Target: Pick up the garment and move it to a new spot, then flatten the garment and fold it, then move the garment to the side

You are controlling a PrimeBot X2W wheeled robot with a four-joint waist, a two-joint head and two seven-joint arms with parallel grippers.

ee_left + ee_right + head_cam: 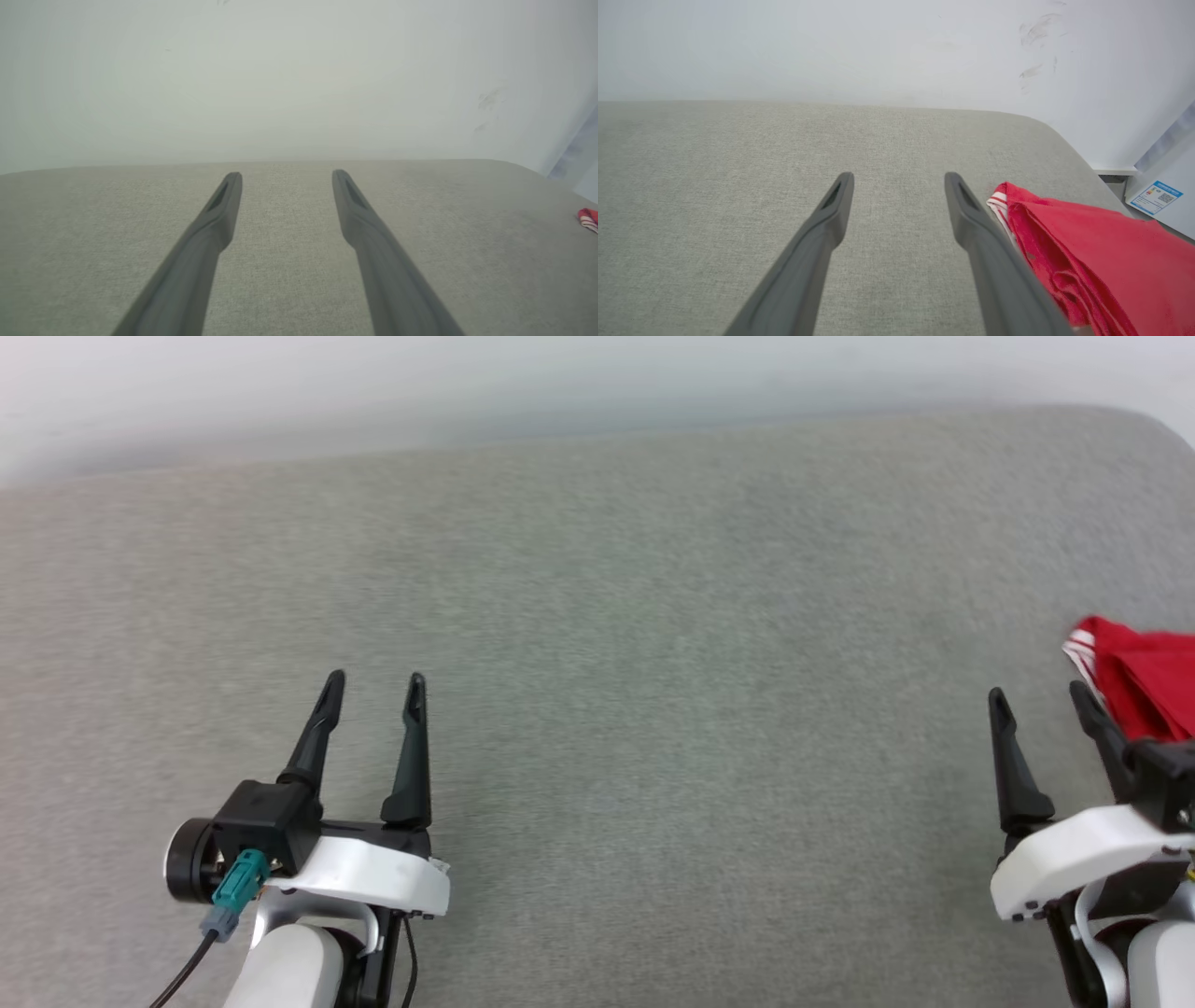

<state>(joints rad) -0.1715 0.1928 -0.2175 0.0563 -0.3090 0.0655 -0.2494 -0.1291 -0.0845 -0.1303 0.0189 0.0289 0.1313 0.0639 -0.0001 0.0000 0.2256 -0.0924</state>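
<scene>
Garment lies folded well below and to the right of the right fingers, not touching.

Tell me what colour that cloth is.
The garment is red with red-white striped trim, clearest in the right wrist view.

This looks like a room in a home. A big flat grey table top has a round corner and sits against a plain white wall with dark scuff marks. A red shirt lies on it. Past the corner stands a white panel with a blue-edged sticker, like those on home machines.
</scene>
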